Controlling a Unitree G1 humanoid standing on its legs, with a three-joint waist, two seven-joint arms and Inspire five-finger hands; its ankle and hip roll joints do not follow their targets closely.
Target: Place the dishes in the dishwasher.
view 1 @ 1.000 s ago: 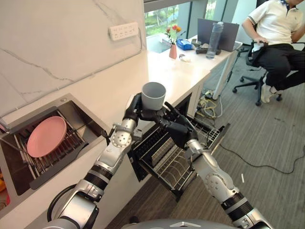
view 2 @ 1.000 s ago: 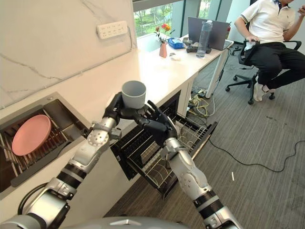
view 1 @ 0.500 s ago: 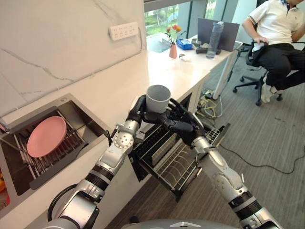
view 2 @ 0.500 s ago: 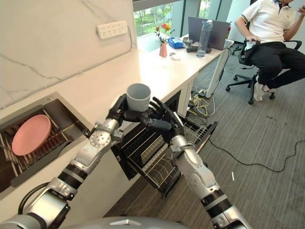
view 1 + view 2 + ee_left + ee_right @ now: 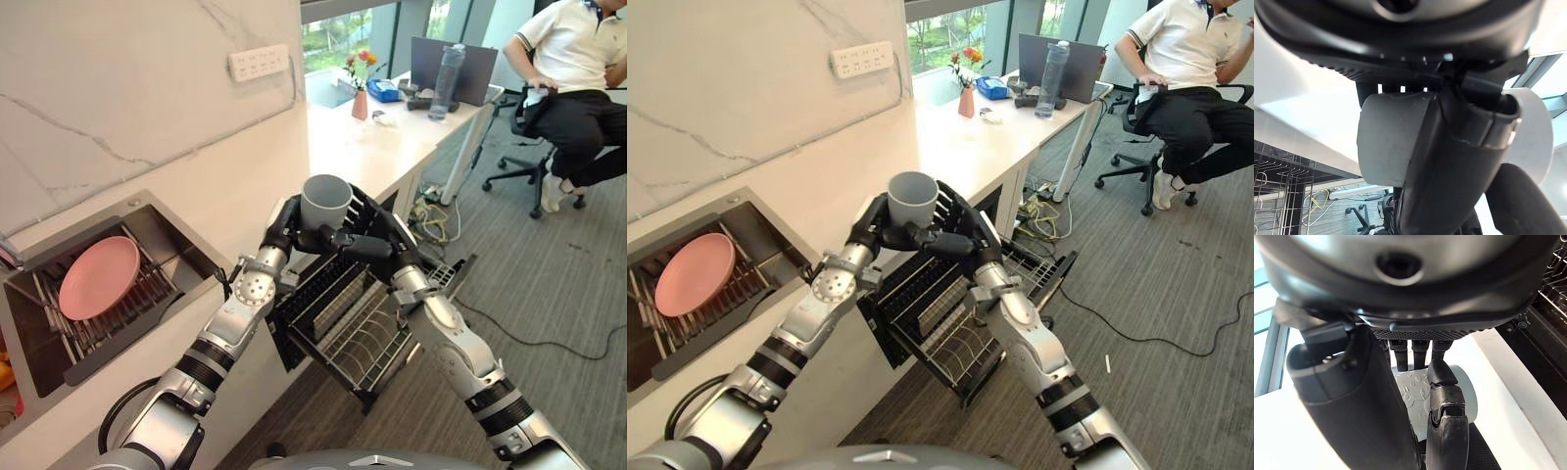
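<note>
Grey cup (image 5: 325, 201) was held upright above the counter edge, gripped by the left hand (image 5: 282, 227) at 9 o'clock and enclosed by the right hand (image 5: 377, 240) at 3. A handover seemed underway; lowering into the open rack (image 5: 367, 338) at 6 should follow.

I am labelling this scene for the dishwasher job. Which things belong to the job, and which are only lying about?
For the job:
- grey round cup, held by left hand and right hand
- pink round plate in the sink
- black wire dishwasher rack, pulled out

Lying about:
- pink flower vase
- grey water bottle
- open laptop
</note>
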